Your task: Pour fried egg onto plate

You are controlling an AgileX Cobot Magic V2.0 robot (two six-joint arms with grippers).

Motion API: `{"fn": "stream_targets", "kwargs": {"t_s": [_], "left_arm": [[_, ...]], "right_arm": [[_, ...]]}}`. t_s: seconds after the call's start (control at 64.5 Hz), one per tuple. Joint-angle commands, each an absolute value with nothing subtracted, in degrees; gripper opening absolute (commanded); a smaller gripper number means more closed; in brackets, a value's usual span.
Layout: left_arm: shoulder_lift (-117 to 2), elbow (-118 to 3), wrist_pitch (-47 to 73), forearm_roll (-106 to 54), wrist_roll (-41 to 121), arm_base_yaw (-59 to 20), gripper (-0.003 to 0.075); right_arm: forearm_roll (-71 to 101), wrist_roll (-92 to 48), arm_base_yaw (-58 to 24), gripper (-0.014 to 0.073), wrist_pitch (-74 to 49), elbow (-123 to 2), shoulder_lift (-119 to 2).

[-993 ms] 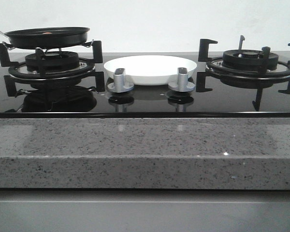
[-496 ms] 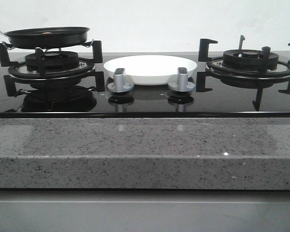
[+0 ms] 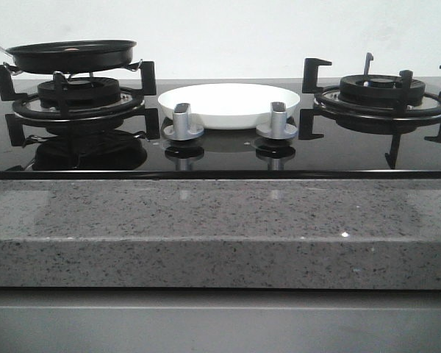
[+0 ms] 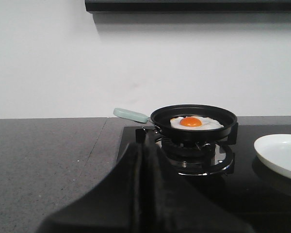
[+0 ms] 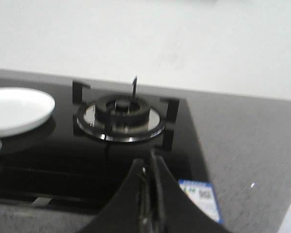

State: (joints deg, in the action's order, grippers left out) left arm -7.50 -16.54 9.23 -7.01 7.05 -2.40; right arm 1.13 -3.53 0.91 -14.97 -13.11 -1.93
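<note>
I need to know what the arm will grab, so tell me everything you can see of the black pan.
The black pan is round, shallow and dark, matte-looking, with a pale green handle. It sits level on the left burner, beside the plate, not touching it. The fried egg lies inside. No gripper touches it.

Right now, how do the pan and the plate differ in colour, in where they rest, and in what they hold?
The pan is black; the plate is glossy white. The pan sits raised on the left burner; the plate lies low on the stove glass, between the burners. The pan holds the fried egg; the plate holds nothing. Both are round and shallow.
</note>
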Motion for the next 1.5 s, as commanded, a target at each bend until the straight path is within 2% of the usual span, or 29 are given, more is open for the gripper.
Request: {"fn": "stream_targets", "kwargs": {"t_s": [0.0,0.186,0.341,0.388,0.465,0.496,0.574,0.652,0.683,0.745,0.807,1.07,1.288,1.381,1.489], "left_arm": [[-14.3,-23.1,9.2,-7.0,6.6,-2.9,-0.002],[-26.6,-30.5,10.4,-7.0,6.6,-2.9,-0.002],[-30.6,-31.5,7.5,-7.0,6.6,-2.9,-0.0014],[-30.8,-31.5,7.1,-7.0,6.6,-2.9,0.0011],[-30.8,-31.5,7.0,-7.0,6.6,-2.9,0.0124],[-30.8,-31.5,7.0,-7.0,6.6,-2.9,0.0179],[-30.8,-31.5,7.0,-7.0,6.6,-2.9,0.0379],[-30.8,-31.5,7.0,-7.0,6.6,-2.9,0.057],[-30.8,-31.5,7.0,-7.0,6.6,-2.9,0.0617],[-30.8,-31.5,7.0,-7.0,6.6,-2.9,0.0682],[-30.8,-31.5,7.0,-7.0,6.6,-2.9,0.0691],[-30.8,-31.5,7.1,-7.0,6.6,-2.9,0.0647],[-30.8,-31.5,7.1,-7.0,6.6,-2.9,0.0616],[-30.8,-31.5,7.2,-7.0,6.6,-2.9,0.0616],[-30.8,-31.5,7.2,-7.0,6.6,-2.9,0.0616]], "right_arm": [[0.0,-3.9,1.3,-0.0067,-13.9,-21.1,-7.3],[0.0,-3.9,1.3,-0.0062,-16.2,-30.1,-18.0],[0.0,-3.9,1.3,-0.0062,-15.0,-32.4,-22.7],[0.0,-3.9,1.3,-0.0046,-14.3,-32.4,-22.9],[0.0,-3.9,1.3,0.0028,-13.6,-32.4,-22.9],[0.0,-3.9,1.3,0.0083,-13.4,-32.4,-22.9],[0.0,-3.9,1.3,0.0253,-13.4,-32.4,-22.9],[0.0,-3.9,1.3,0.0459,-13.4,-32.4,-22.9],[0.0,-3.9,1.3,0.0528,-13.4,-32.4,-22.9],[0.0,-3.9,1.3,0.0608,-13.4,-32.4,-22.9],[0.0,-3.9,1.3,0.0648,-13.4,-32.4,-22.9],[3.2,-3.9,1.3,0.0645,-14.1,-33.0,-24.7],[8.6,-3.9,1.3,0.0641,-16.8,-43.5,-42.1],[9.6,-3.9,0.9,0.06,-18.1,-48.2,-48.1],[9.8,-3.9,-0.8,0.0497,-18.7,-52.9,-54.5]]}}
